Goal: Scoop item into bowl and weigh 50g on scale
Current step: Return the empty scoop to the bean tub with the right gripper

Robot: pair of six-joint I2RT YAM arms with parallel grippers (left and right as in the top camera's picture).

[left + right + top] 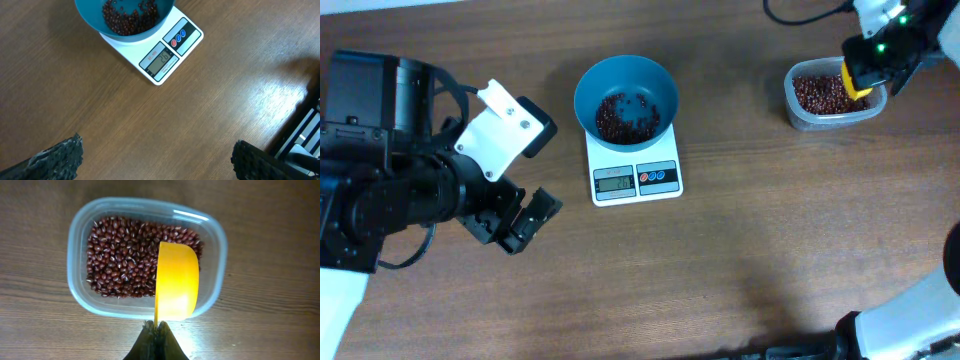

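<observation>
Brown wood-grain tabletop (pixel 750 260) carries the white scale (pixel 637 178) at its middle. The blue bowl (pixel 588 85) sits on the scale's platform with a layer of beans (pixel 623 116) in its bottom. Well off the scale's right side stands a clear tub (pixel 75 245) of the same beans. Over it hangs the right gripper (pixel 156 329), its jaws pinched shut on the end of a yellow scoop (pixel 176 282). To the scale's left the left gripper (pixel 155 161) hovers high, jaws wide apart and empty. The display (pixel 161 60) seems to read somewhere in the twenties, though it is small. The step in hand looks like loading the scoop. Next comes dipping it, carrying it level to the bowl on the scale, and tipping gently while watching the reading so it does not pass fifty grams.
</observation>
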